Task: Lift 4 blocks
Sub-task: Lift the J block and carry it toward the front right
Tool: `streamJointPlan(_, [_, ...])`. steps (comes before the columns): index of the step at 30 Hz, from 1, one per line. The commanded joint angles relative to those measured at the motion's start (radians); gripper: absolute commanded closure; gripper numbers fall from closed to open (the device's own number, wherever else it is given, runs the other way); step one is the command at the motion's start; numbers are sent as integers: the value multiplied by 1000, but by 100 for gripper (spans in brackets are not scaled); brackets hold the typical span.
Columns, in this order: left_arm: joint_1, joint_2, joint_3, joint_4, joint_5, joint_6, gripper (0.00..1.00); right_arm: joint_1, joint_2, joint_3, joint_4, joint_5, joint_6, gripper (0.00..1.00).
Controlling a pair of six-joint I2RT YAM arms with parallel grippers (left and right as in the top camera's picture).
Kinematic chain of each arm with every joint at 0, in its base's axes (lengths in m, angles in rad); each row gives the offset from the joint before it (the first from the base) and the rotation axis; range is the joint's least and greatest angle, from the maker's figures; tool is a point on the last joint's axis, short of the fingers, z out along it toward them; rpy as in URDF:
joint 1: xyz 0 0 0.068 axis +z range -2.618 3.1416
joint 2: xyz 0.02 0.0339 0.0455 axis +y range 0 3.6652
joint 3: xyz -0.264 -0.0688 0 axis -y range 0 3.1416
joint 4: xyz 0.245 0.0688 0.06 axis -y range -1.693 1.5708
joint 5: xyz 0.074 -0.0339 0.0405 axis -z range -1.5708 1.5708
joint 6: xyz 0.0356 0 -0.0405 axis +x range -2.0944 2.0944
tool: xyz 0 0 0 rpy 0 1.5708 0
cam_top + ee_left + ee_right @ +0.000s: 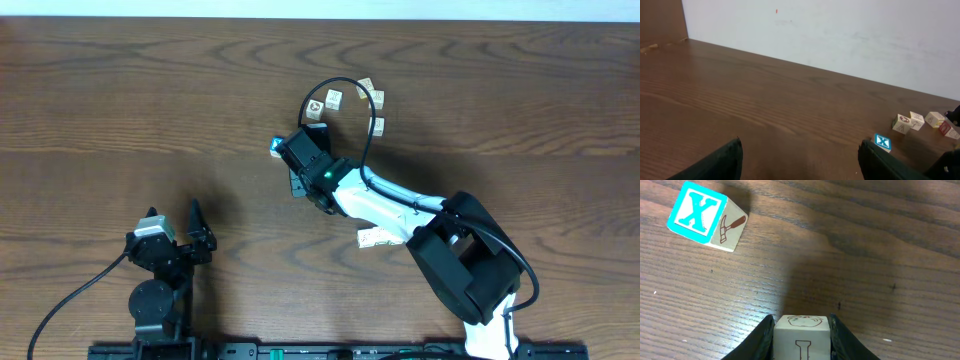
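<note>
Broadly, dark wood-grain table (120, 100) carries the blocks (334, 98); plain white wall (840, 35) behind.

The table (120, 100) is showing dark brown wood with a strong grain, smooth and giving off a soft sheen. The blocks (916, 120) are looking like pale unvarnished wood, matt, with thin printed outlines. The block (802, 339) between the fingers (762, 340) of the right gripper (802, 330) is showing a fine-grained cream face. Those fingers are looking like matt black plastic. The blue-faced cube (705, 215) is carrying a smooth painted print. The arm's white shell (385, 205) is gleaming like glossy plastic. The wall (840, 35) is looking flat, white and matt.
</note>
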Motion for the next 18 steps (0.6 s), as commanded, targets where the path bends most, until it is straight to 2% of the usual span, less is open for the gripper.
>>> streamJointPlan(1, [-4, -1, -17, -41, -24, 2, 26, -9, 4, 16, -20, 21, -13, 71])
streamJointPlan(14, [-4, -1, -17, -41, -24, 2, 26, -9, 4, 16, -82, 21, -13, 64])
streamJointPlan(18, [-4, -1, -17, -41, -24, 2, 25, -8, 4, 16, -86, 22, -14, 72])
